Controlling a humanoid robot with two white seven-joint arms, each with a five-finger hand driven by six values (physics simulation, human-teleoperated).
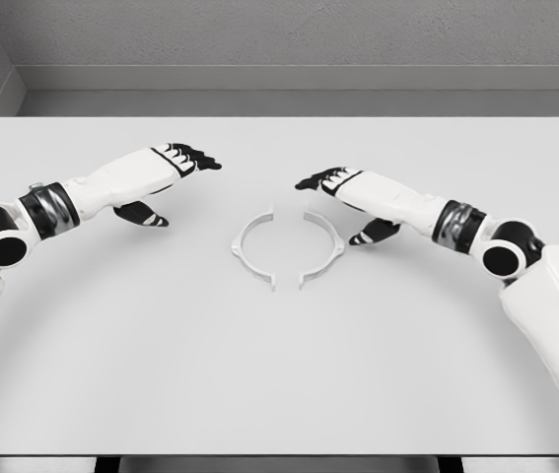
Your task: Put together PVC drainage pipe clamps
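Two white clamp halves, left half (pixel 250 247) and right half (pixel 322 247), are lying mid-table (pixel 279 374), facing each other, slightly apart. Left hand (pixel 166 169) and right hand (pixel 350 195) are hovering either side, fingers extended, gripping nothing.

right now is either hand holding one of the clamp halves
No, the left hand and right hand hover open and empty, while both clamp halves lie on the table between them.

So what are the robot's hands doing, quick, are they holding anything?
Left hand: open, holding nothing, above the table.
Right hand: open, holding nothing, near the right clamp half.
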